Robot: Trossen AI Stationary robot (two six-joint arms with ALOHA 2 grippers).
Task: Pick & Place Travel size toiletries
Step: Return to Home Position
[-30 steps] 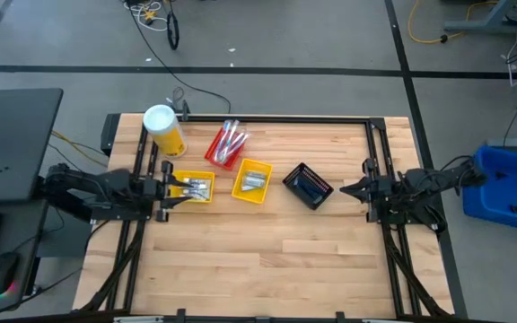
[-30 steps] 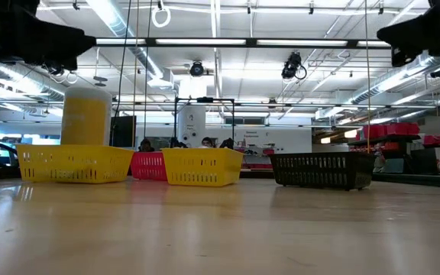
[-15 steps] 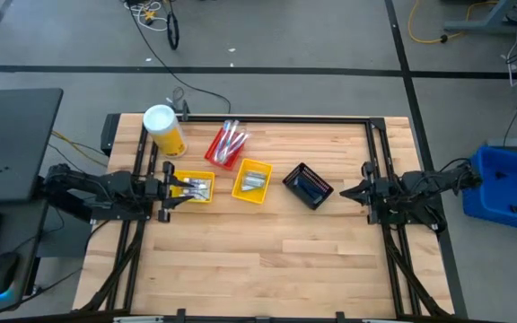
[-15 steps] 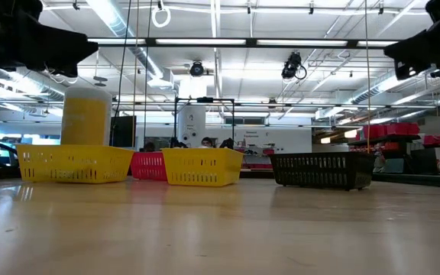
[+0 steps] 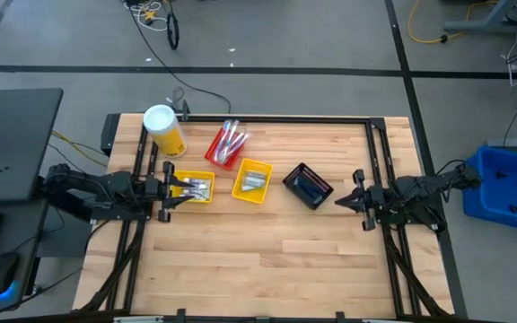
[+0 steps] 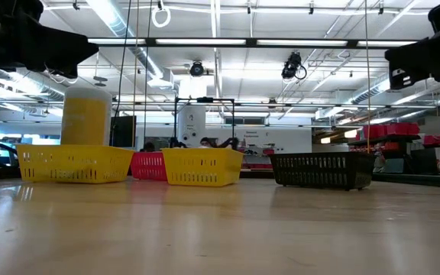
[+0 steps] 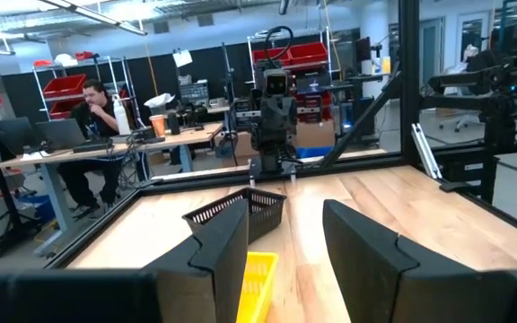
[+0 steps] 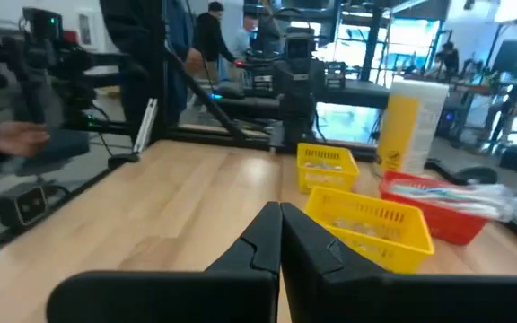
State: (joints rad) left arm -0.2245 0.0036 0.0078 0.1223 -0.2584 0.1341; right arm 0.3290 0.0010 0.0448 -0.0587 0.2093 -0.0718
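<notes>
The toiletries lie sorted in small bins in the high view. Toothbrushes and tubes (image 5: 229,140) fill the red bin (image 5: 214,154). Small items (image 5: 197,187) sit in the left yellow bin (image 5: 193,197), and flat grey packets (image 5: 254,181) in the middle yellow bin (image 5: 252,196). My left gripper (image 5: 170,189) hovers open at the left yellow bin's left rim, raised above it; its fingers (image 7: 359,253) stand apart. My right gripper (image 5: 341,200) is shut, its tips (image 8: 281,235) together, in the air right of the black bin (image 5: 308,186).
A large yellow canister with a white lid (image 5: 162,130) stands at the far left corner. A black frame rail (image 5: 285,119) runs along the table's far edge and sides. Bare wood (image 5: 267,260) fills the near half. People sit at desks beyond the table (image 7: 92,117).
My right gripper has moved slightly toward the near edge and has sunk a little. The bins and their contents have stayed where they were.
</notes>
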